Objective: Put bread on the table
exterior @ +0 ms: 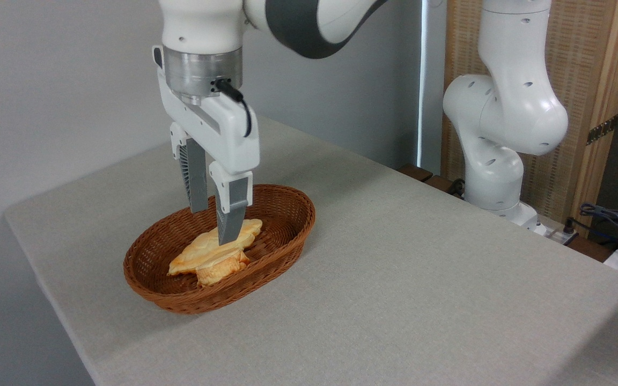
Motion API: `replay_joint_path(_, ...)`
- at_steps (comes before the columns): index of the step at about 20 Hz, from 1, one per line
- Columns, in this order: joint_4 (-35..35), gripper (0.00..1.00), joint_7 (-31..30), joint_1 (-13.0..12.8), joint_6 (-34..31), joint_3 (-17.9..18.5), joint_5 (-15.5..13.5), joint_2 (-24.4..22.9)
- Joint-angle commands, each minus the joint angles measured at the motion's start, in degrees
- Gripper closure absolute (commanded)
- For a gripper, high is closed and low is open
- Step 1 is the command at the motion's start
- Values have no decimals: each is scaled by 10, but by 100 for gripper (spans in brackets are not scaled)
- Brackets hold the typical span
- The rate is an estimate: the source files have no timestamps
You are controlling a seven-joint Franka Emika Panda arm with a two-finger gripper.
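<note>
A brown wicker basket point(282, 236) stands on the left part of the table point(421, 279), which is covered in grey-beige cloth. Inside it the bread point(222, 272), a lumpy golden-orange bun, lies at the near side, partly under a flatter pointed pastry point(196, 254). My gripper point(213, 225) points straight down into the basket with its fingers apart, open. The near fingertip point(229, 236) overlaps the pastry in the picture; the far fingertip point(198, 206) ends a little higher. The far finger does not touch the baked goods; I cannot tell whether the near one does, or how high it is over the pastry.
The robot's white base and lower arm point(497, 150) rise at the table's far right edge. Cables and small devices point(615, 220) lie beyond the right corner. A grey wall runs behind, and a wooden panel point(598, 80) stands at the right.
</note>
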Motion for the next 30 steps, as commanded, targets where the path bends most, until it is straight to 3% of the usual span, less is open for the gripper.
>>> replay_joint_path(1,-18,0,15,-32,-6,2,-5,5)
replay_joint_path(5,-30,0,15,-50,-6,2,-5,14)
replay_joint_path(14,-30,0,36,-52,35,2,1,62)
replay_joint_path(23,-30,1,36,-62,39,1,1,78)
replay_joint_path(24,-30,10,36,-63,38,1,1,79)
replay_joint_path(26,-30,45,36,-62,39,-4,2,80)
replay_joint_path(27,-30,53,36,-62,39,-5,3,82)
replay_joint_path(30,-30,56,51,-62,39,-5,22,84)
